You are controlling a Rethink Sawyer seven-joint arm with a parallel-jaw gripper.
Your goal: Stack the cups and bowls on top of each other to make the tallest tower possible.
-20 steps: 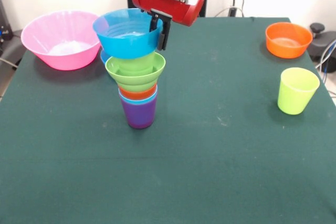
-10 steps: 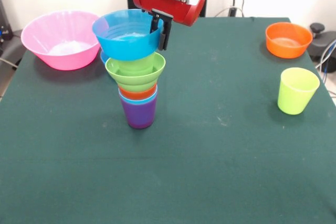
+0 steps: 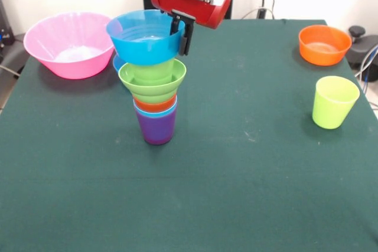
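Observation:
The tower (image 3: 156,123) stands left of the table's centre: a purple cup at the base, a light blue cup and an orange cup nested in it, and a ridged green bowl (image 3: 152,82) with a green cup standing in it on top. A blue bowl (image 3: 144,38) hangs level just over the green bowl, its base at the top of the green cup. My gripper (image 3: 181,35) comes down from above and is shut on the blue bowl's right rim, one finger inside and one outside. Behind the tower, only the edge of another blue bowl (image 3: 117,63) peeks out.
A large pink bowl (image 3: 68,45) sits at the back left. An orange bowl (image 3: 323,44) is at the back right, with a yellow-green cup (image 3: 334,102) standing upright in front of it.
The gripper and the blue bowl have shifted slightly to the right above the tower. Nothing else has moved.

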